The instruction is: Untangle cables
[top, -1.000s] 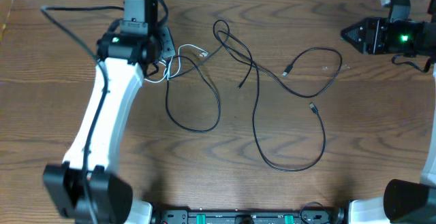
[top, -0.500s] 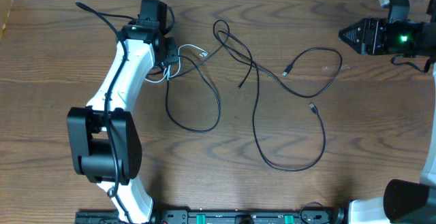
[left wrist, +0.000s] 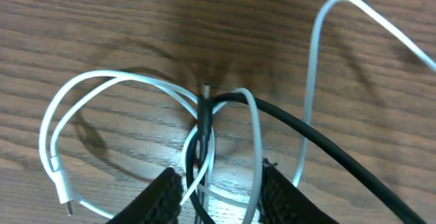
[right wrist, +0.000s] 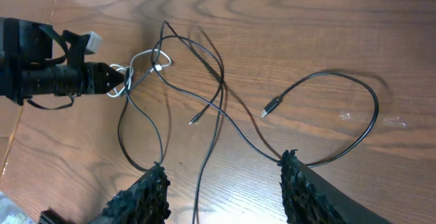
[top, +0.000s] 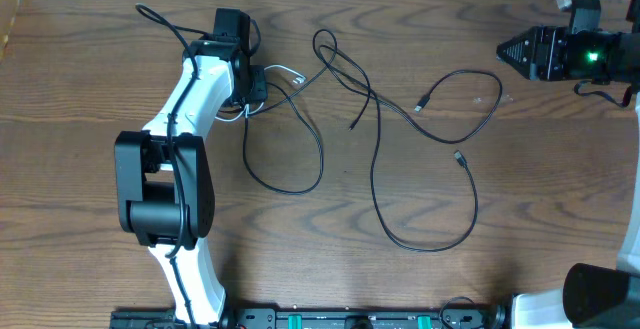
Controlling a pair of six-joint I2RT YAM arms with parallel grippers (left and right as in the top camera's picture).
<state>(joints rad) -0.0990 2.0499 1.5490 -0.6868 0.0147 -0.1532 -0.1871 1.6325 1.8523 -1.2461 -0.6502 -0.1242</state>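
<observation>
Jaws apart on the left gripper (top: 256,81) as seen from overhead, low at the knot where the white cable (top: 286,71) meets the black cables (top: 374,169), upper left of the wooden worktop (top: 560,189). Black cables spread rightward from there in loose loops, crossing near the top middle, with one wide loop low at centre-right. Right gripper (top: 505,51) at the far upper right edge, well apart from every cord; spacing of its jaws hard to read from this height.

From the left wrist: jaws spread, one at each side of the lower edge, with strands of the white cable (left wrist: 109,78) and one of the black cables (left wrist: 327,150) running between them. Cannot tell whether either jaw touches a strand. White cable curling out to the left in a double loop.

From the right wrist: jaws wide apart along the lower edge, high above the worktop (right wrist: 354,20). Left gripper (right wrist: 117,81) at the left, nose against the white cable (right wrist: 157,63). Black cables (right wrist: 272,105) strewn across the middle, a large loop to the right.
</observation>
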